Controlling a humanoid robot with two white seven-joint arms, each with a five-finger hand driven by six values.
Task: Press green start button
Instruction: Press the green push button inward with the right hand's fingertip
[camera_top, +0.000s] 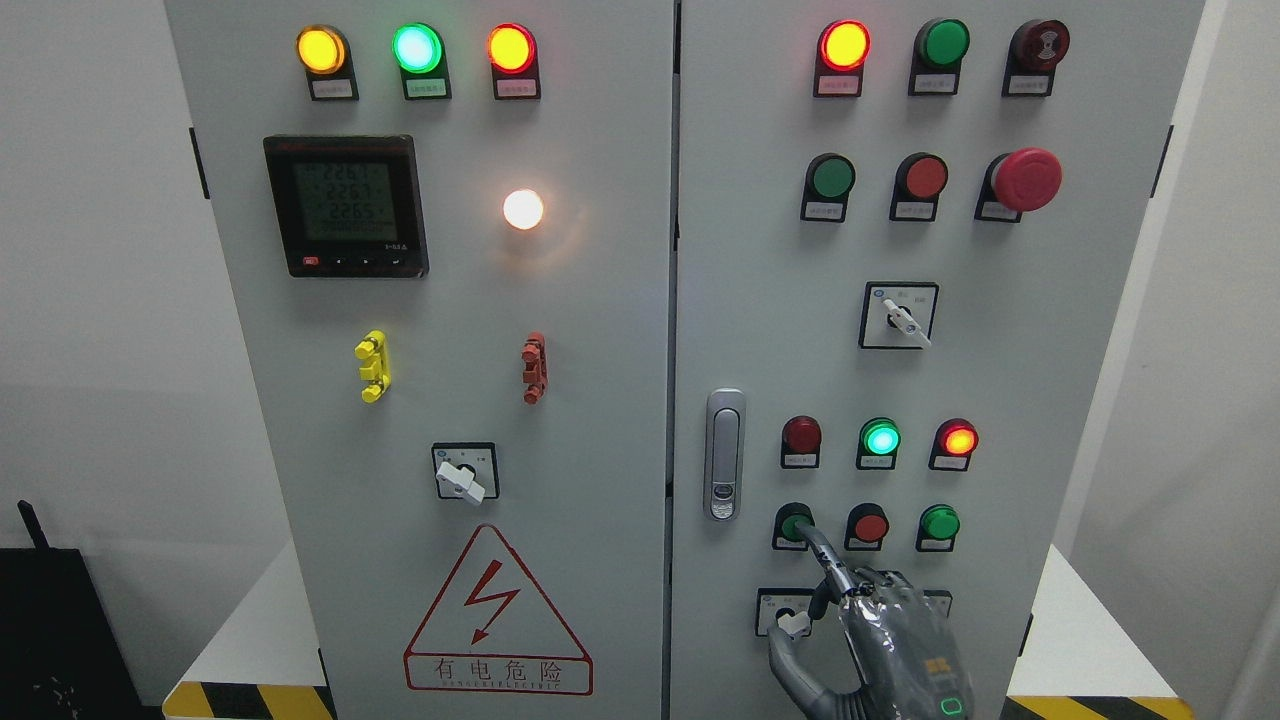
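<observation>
1. Far left of the grey control cabinet (600, 400), the left door carries three lit lamps in a top row (yellow, green, orange), a digital meter (346, 205), one white glowing lamp (523, 209), a yellow clip and a red clip, one rotary switch, and a red lightning warning triangle (497, 615).
2. Moving right, a silver door handle (724, 455) sits at the right door's left edge.
3. The right door holds a lit red lamp, several green and red buttons, one red mushroom stop button (1026, 180), and rotary switches.
4. Low on this door is a row of three buttons: green, red, green. The green start button (793, 521) is the left one.
5. The right hand (880, 630) rises from the bottom edge, index finger extended, the others curled and holding nothing. Its fingertip touches the button.
6. The press looks under way; whether the button is fully pushed in cannot be told.
7. No left hand is visible.
</observation>
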